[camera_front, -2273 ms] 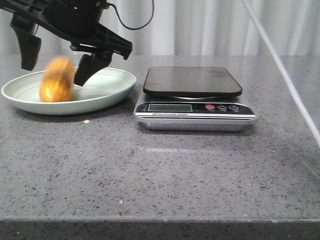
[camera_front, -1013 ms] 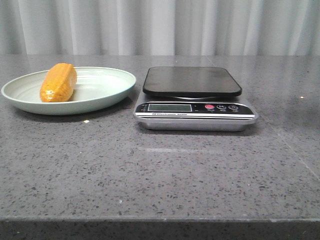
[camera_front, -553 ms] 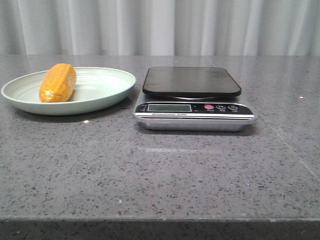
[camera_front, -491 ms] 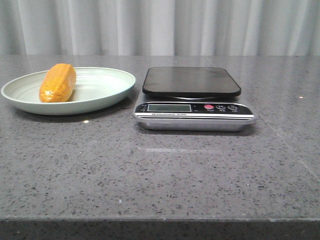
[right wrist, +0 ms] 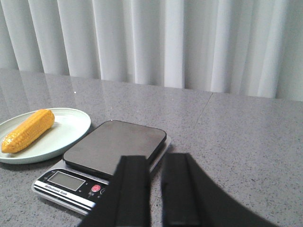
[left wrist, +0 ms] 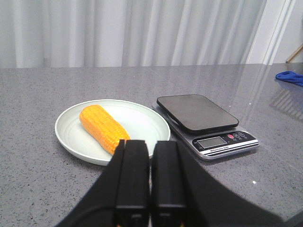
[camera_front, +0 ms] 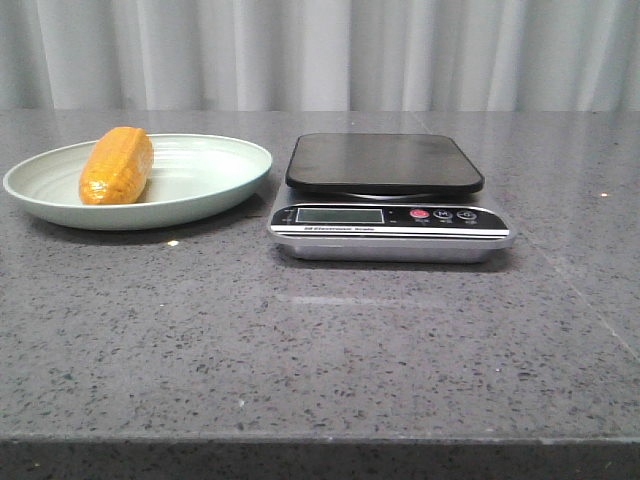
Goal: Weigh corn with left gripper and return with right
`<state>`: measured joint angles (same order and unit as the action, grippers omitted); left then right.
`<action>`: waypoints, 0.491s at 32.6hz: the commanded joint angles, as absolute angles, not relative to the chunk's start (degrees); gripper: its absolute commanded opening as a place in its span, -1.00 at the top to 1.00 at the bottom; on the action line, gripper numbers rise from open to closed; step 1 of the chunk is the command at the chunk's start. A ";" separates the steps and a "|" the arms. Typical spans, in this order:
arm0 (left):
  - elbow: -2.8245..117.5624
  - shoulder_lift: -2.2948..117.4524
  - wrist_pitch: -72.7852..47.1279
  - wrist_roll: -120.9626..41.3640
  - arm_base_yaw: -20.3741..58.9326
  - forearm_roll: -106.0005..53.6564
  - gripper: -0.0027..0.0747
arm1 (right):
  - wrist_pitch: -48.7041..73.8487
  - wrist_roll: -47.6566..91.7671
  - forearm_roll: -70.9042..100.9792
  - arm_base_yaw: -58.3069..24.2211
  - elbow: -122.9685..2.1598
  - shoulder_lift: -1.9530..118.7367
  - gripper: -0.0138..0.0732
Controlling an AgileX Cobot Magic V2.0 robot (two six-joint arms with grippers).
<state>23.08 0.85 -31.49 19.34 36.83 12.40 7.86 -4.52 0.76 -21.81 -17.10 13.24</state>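
A grey speckled stone-look table [camera_front: 320,350] fills the lower three quarters of the front view, its front edge running along the bottom of the frame. At the left, in the middle band of the frame, a shallow round pale green plate [camera_front: 215,175] rests directly on it. Just right of the plate, near the frame's centre and apart from its rim, sits a silver digital kitchen scale [camera_front: 390,232] with a flat black rounded-square platform, a grey display and a red button along its front strip. In the left wrist view, a blue object [left wrist: 289,76] lies on the table at the far right edge.
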 commanded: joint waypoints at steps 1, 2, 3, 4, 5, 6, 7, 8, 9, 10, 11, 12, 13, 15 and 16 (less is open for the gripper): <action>24.49 1.65 -27.10 19.30 36.64 12.24 0.60 | 3.06 -4.11 0.38 -21.46 -18.63 13.54 0.25; 24.49 1.65 -27.10 19.30 36.64 12.24 0.60 | 3.06 -4.11 0.38 -21.46 -18.63 13.54 0.26; 24.49 1.65 -27.10 19.30 36.64 12.24 0.60 | 3.06 -4.11 0.38 -21.46 -18.63 13.54 0.26; 24.49 1.65 -27.10 19.30 36.64 12.24 0.60 | 3.06 -4.11 0.38 -21.46 -18.63 13.54 0.26; 24.49 1.65 -27.10 19.30 36.64 12.24 0.60 | 3.06 -4.11 0.38 -21.46 -18.63 13.54 0.26; 24.49 1.65 -27.10 19.30 36.64 12.24 0.60 | 3.06 -4.11 0.38 -21.46 -18.63 13.54 0.26; 24.49 1.65 -27.10 19.30 36.64 12.24 0.60 | 3.06 -4.11 0.38 -21.46 -18.63 13.54 0.26; 24.49 1.65 -27.10 19.30 36.64 12.24 0.60 | 3.06 -4.11 0.38 -21.46 -18.63 13.54 0.26; 24.49 1.65 -27.10 19.30 36.64 12.24 0.60 | 3.06 -4.11 0.38 -21.46 -18.63 13.54 0.26; 24.49 1.65 -27.10 19.30 36.64 12.24 0.60 | 3.06 -4.11 0.38 -21.46 -18.63 13.54 0.26; 24.49 1.65 -27.10 19.30 36.64 12.24 0.60 | 3.06 -4.11 0.38 -21.46 -18.63 13.54 0.26; 24.49 1.65 -27.10 19.30 36.64 12.24 0.60 | 3.06 -4.11 0.38 -21.46 -18.63 13.54 0.26; 24.49 1.65 -27.10 19.30 36.64 12.24 0.60 | 3.06 -4.11 0.38 -21.46 -18.63 13.54 0.26; 23.85 1.75 -26.98 19.30 36.64 12.24 0.60 | 3.06 -4.11 0.38 -21.46 -18.63 13.54 0.26; 23.32 1.75 -26.98 19.30 36.40 12.24 0.60 | 3.06 -4.11 0.38 -21.46 -18.63 13.54 0.26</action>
